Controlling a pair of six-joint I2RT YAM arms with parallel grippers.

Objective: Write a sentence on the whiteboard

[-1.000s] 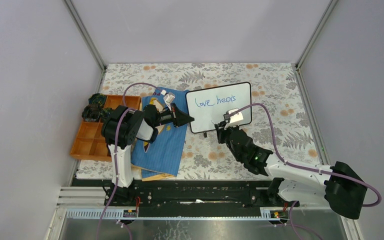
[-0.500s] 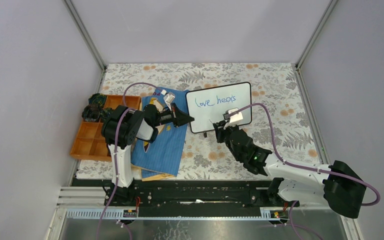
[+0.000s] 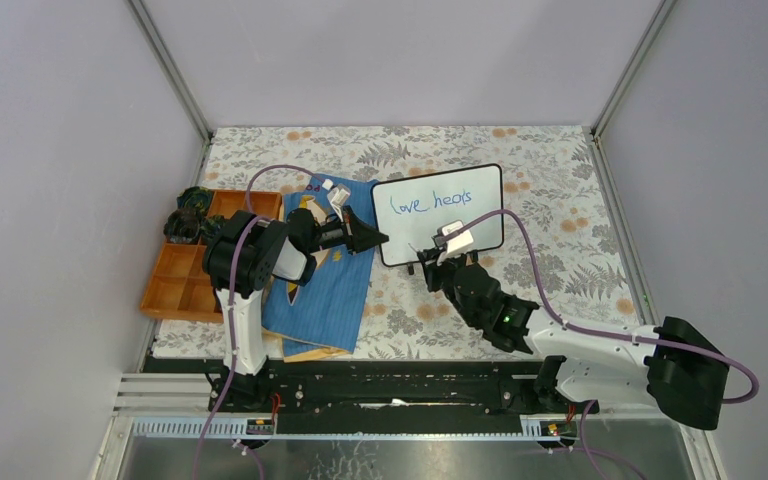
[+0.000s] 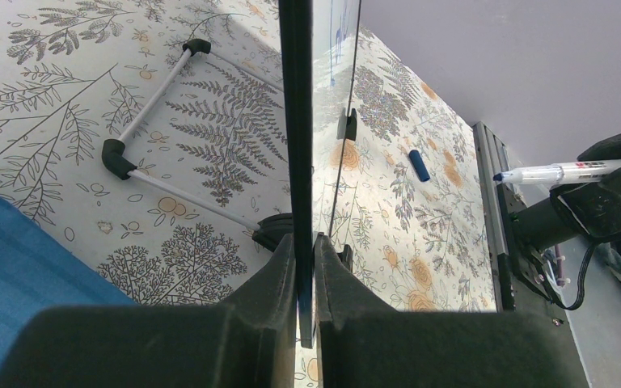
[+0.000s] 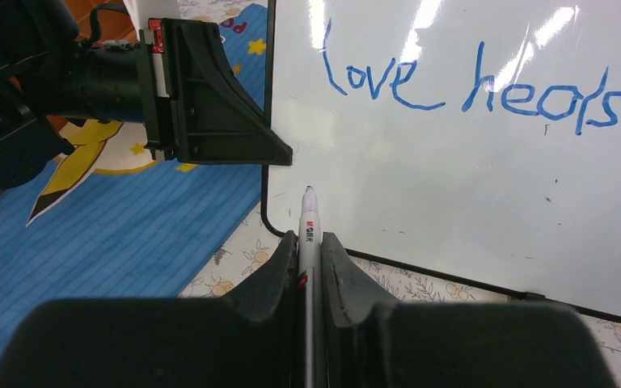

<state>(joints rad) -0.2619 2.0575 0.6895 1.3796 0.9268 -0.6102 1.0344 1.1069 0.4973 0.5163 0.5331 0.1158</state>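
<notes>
Two blue words (image 5: pixel 469 85), "love heals", top the whiteboard (image 5: pixel 453 186); blank below.
Left gripper (image 4: pixel 306 267) clamps its left edge; right gripper (image 5: pixel 308 242) pinches a marker (image 5: pixel 308 218) by its near-left corner.

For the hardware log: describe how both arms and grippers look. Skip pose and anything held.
The left arm and right arm match: white links between black joint housings, each trailed by a purple cable. The left gripper and right gripper are black and wedge-shaped. A green light shows near the right wrist, a red mark on the left gripper.
</notes>
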